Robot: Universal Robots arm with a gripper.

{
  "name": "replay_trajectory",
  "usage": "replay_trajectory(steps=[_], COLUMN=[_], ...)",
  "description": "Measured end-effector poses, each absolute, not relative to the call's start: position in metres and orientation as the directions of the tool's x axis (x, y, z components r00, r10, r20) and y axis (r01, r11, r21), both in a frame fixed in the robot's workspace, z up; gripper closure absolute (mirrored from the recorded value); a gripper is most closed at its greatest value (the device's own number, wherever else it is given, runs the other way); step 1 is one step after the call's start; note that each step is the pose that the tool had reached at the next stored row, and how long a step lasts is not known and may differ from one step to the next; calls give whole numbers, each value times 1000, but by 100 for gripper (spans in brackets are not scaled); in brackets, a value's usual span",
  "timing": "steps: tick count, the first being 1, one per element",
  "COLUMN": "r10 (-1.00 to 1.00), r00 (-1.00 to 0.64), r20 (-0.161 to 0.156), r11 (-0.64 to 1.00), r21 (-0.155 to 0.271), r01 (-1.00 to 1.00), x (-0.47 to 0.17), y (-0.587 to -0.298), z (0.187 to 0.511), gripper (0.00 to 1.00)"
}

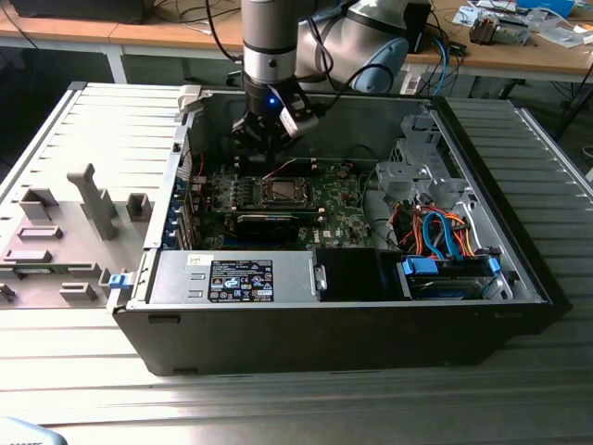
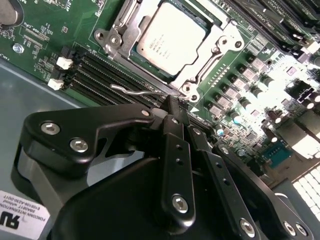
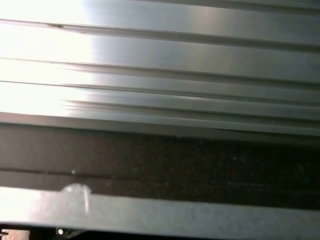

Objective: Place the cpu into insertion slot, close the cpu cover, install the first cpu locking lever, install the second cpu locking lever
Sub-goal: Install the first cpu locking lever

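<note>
Sitting flat in the insertion slot, the cpu is seen in the second wrist view with its dull silver top facing up. The cpu cover is laid down around the chip, its silver frame bordering the square opening through which the metal top shows. A thin wire locking lever is seen just beside the slot, on the side nearest the gripper, its bent end lying free above the green motherboard. Black memory slots with white clips are found near the slot on that same side, and rows of small grey components lie beyond the slot on the board.

The gripper is held near the slot, its black fingers drawn together with their tips meeting at the lever's end; whether the wire is actually pinched cannot be told.

In the exterior view, the slot is seen on the motherboard inside the open computer case, and the gripper is hung over the board just behind the slot, carried by the grey arm. The case is laid on a ribbed metal table. To the exterior view's left of the case, a grey fixture tray is set on the table.
</note>
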State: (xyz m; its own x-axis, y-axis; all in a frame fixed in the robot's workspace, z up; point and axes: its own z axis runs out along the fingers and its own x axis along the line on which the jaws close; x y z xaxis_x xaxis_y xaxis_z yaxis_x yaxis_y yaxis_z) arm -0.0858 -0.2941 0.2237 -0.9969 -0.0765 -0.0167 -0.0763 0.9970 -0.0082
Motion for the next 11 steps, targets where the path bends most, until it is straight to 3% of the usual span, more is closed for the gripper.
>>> replay_trajectory(steps=[11], r10=[-76], r00=[-997], r20=[-17], r11=[997], r21=[-8], r01=[-76], x=[-80], y=[-294], z=[218], gripper=[89])
